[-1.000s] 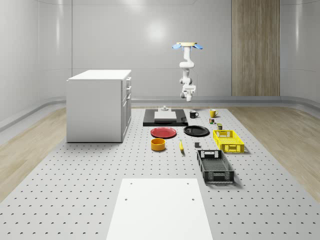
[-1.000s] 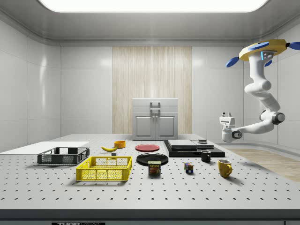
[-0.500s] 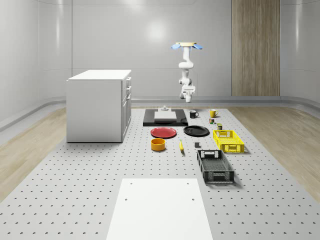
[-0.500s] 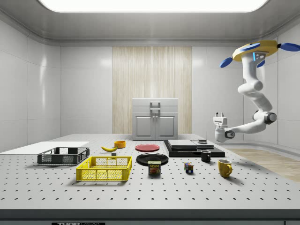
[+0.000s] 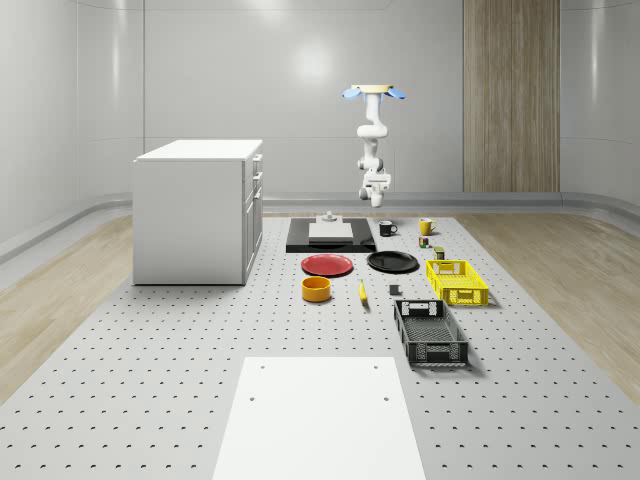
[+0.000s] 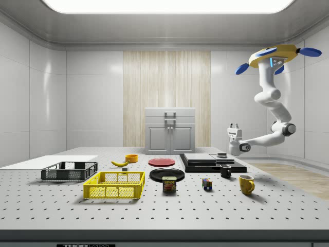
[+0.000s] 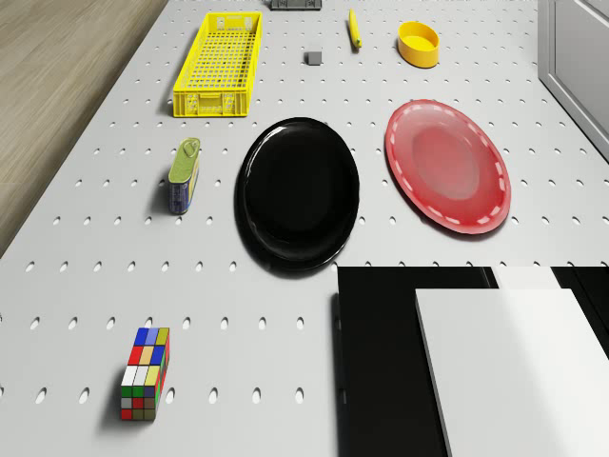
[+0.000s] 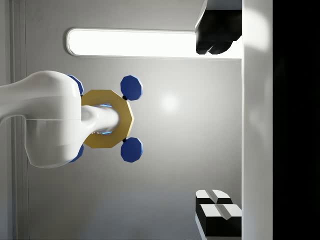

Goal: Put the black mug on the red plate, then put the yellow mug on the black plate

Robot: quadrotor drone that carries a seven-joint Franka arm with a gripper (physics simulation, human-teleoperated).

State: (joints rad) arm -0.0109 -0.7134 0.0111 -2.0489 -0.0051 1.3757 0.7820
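White perforated table (image 6: 154, 206) bears both mugs untouched. Across the side view the drone (image 6: 272, 54) has been carried leftward, its empty, parted gripper (image 6: 234, 126) brought above the black mug (image 6: 225, 171).

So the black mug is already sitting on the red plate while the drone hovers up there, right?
Not quite. In the side view the black mug stands on the table beside the dark slab, and the red plate is bare. The drone does hover above.

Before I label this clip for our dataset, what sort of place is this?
Likely a simulated robotics lab: a grey perforated optical-bench table, bare panelled walls, and a yellow-bodied quadrotor drone hovering over the table's far end.
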